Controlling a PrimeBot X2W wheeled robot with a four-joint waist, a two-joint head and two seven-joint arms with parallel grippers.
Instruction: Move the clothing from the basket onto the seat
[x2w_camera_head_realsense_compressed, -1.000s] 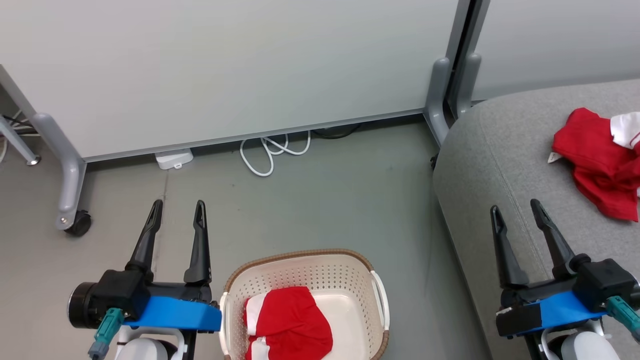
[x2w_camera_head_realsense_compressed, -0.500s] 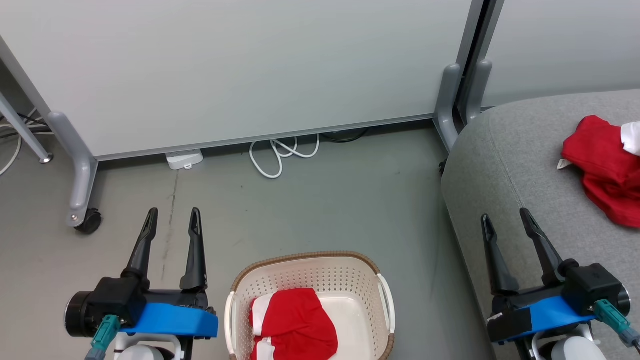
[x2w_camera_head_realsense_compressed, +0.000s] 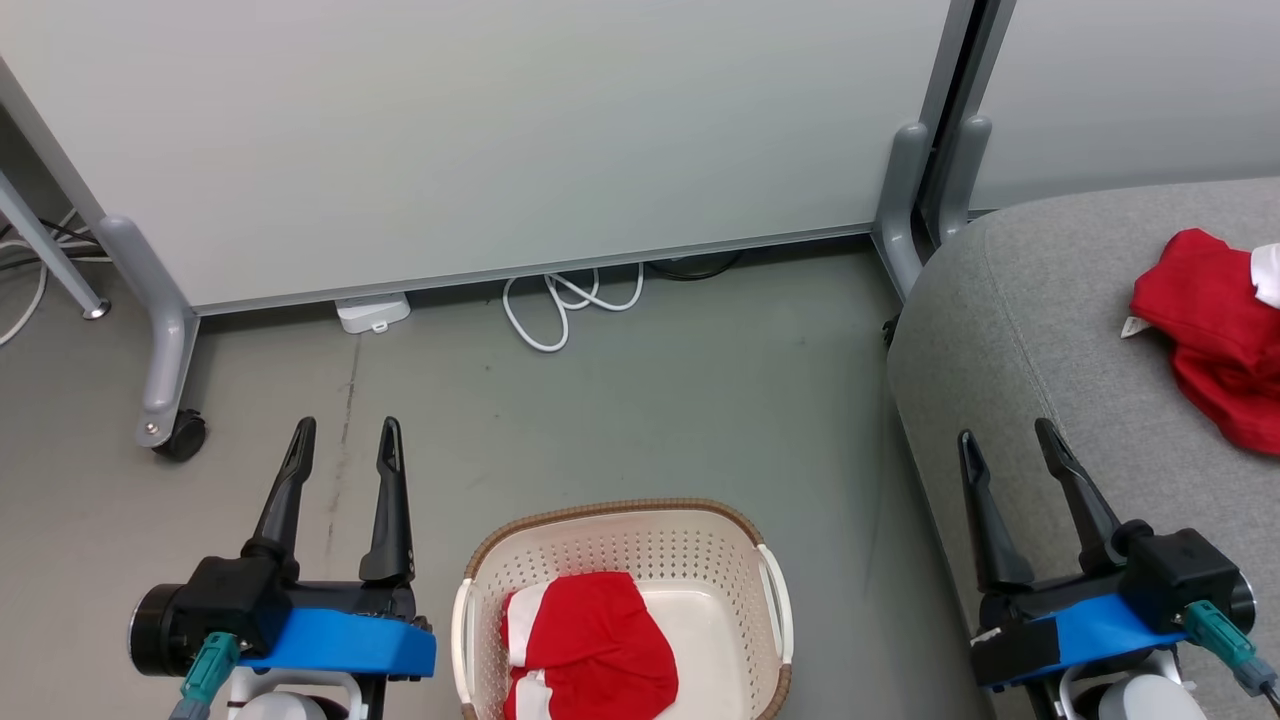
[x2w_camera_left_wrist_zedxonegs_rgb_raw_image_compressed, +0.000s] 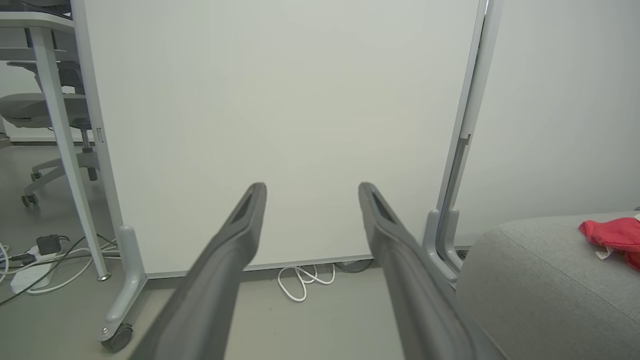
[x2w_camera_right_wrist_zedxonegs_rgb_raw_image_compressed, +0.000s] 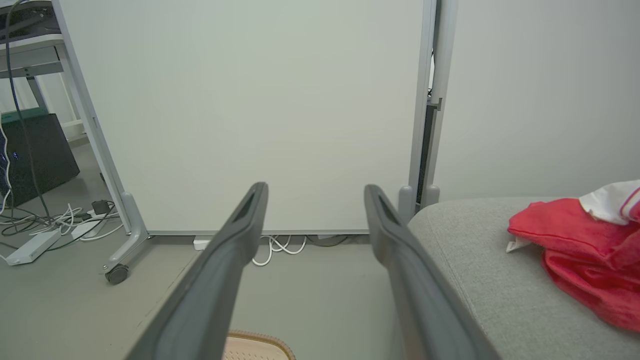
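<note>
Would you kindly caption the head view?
Left gripper and right gripper, jaws apart; one red garment in basket, the other garment on seat.

We see a grey floor (x2w_camera_head_realsense_compressed: 650, 400) below pale panels (x2w_camera_head_realsense_compressed: 500, 130) on grey legs (x2w_camera_head_realsense_compressed: 165, 350), one on a black castor (x2w_camera_head_realsense_compressed: 185, 437). A white cable (x2w_camera_head_realsense_compressed: 575, 295) coils beside a white plug block (x2w_camera_head_realsense_compressed: 372, 312). An office chair (x2w_camera_left_wrist_zedxonegs_rgb_raw_image_compressed: 25, 107) stands behind a desk leg (x2w_camera_left_wrist_zedxonegs_rgb_raw_image_compressed: 62, 145).

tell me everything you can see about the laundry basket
The basket is cream-white plastic, rounded-rectangular, with perforated walls, a brown woven-look rim and white side handles. It stands upright on the grey floor, left of the seat and apart from it, its near end cut off by the head view's edge. A red garment with white panels lies crumpled in its left half; the rest of its bottom is bare.
</note>
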